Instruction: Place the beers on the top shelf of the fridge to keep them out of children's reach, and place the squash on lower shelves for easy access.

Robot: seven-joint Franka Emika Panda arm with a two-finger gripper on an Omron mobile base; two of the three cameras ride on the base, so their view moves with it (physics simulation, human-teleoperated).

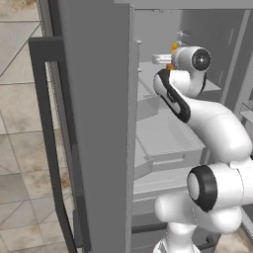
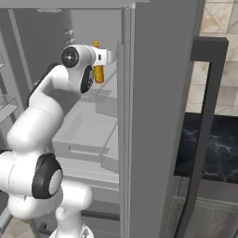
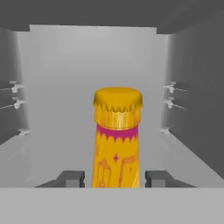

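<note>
My gripper [image 3: 114,178] is shut on an amber-yellow beer [image 3: 117,144] with an orange label and a gold cap, its dark fingertips [image 3: 72,177] on either side of the neck. The arm reaches deep into the open fridge [image 1: 99,123], high in its upper compartment. From the base views the bottle [image 2: 98,74] hangs upright under the hand [image 2: 104,57], partly behind the wrist [image 1: 174,48]. A pale grey top shelf [image 3: 43,162] lies below it; I cannot tell whether the bottle touches it. Lower shelves and drawer fronts [image 1: 168,136] sit beneath. The squash is out of view.
Both fridge doors stand open beside the arm, each with a long dark bar handle [image 1: 47,123] [image 2: 204,116]. Narrow door racks [image 2: 7,107] line the inner door. Shelf pegs [image 3: 173,87] stick out of the side walls. A dark counter [image 2: 218,153] is at right.
</note>
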